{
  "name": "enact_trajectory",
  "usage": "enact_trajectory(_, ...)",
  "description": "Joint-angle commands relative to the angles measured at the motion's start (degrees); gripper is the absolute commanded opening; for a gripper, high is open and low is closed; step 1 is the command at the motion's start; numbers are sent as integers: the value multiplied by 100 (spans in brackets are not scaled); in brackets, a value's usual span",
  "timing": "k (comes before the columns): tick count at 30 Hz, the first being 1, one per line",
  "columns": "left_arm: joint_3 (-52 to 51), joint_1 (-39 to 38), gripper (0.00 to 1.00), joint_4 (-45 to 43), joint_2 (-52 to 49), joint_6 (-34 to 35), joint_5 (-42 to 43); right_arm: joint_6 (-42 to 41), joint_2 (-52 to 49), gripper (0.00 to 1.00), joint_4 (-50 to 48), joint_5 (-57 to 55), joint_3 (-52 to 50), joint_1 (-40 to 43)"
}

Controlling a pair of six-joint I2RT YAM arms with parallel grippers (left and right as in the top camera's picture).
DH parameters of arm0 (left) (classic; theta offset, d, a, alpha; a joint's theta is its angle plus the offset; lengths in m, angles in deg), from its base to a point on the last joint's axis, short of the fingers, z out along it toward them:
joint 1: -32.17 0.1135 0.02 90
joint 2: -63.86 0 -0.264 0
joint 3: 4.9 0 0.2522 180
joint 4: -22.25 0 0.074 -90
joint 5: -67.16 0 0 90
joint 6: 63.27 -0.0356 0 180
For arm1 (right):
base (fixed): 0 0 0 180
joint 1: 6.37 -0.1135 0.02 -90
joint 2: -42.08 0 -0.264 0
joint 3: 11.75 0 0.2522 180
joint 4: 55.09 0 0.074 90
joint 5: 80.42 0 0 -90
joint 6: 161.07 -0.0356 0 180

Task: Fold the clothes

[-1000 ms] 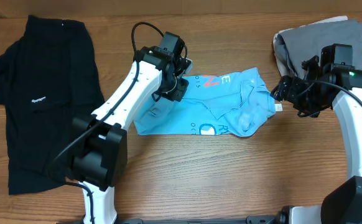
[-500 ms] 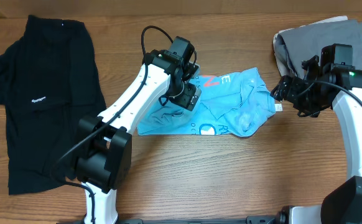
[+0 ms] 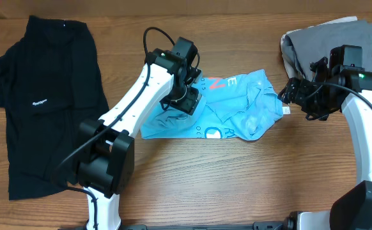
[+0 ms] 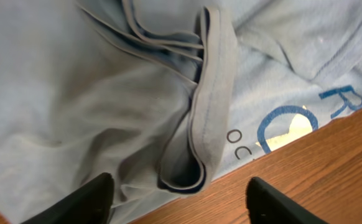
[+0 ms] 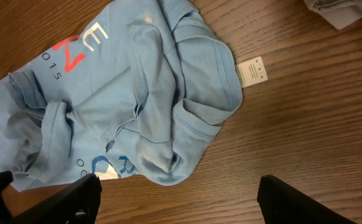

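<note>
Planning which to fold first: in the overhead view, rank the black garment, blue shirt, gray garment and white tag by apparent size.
Largest: black garment.
Then blue shirt, crumpled.
Then gray garment, partly hidden by the right arm, so its rank is unsure.
Smallest: white tag.

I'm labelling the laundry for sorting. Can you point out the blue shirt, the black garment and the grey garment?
blue shirt [image 3: 237,105], overhead view, on its rumpled right half.
black garment [image 3: 45,96], overhead view, on the middle of the cloth.
grey garment [image 3: 310,41], overhead view, on its left part.
</note>
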Motion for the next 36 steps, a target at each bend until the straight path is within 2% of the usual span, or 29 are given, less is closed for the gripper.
enact_trajectory(1, -348, -81, 66, -131, -31, 39, 269, 46, -7, 85, -33, -55, -22, -33)
enact_trajectory(5, -599, -81, 60, -293, -31, 37, 422, 46, -7, 85, -31, -55, -22, -33)
enact_trajectory(9, -651, -85, 41, -310, -31, 37, 717, 46, -7, 85, -31, -55, -22, -33)
enact_trajectory(11, -651, -116, 35, -313, -31, 37, 717, 46, -7, 85, -31, -55, -22, -33)
enact_trajectory(19, -833, -219, 27, -531, -33, 175, 496, 48, -7, 85, -13, -55, -22, -33)
enact_trajectory(22, -966, -223, 18, -575, -33, 173, 501, 48, -7, 85, -13, -55, -22, -33)
enact_trajectory(24, -1058, -249, 5, -581, -33, 173, 501, 48, -7, 85, -15, -55, -22, -33)
enact_trajectory(29, -1130, -437, 4, -660, -33, 234, 680, 46, -7, 85, -35, -52, -24, -33)
enact_trajectory(36, -1132, -1097, 4, -1631, -33, 590, 743, 46, -7, 85, -13, -52, -22, -33)
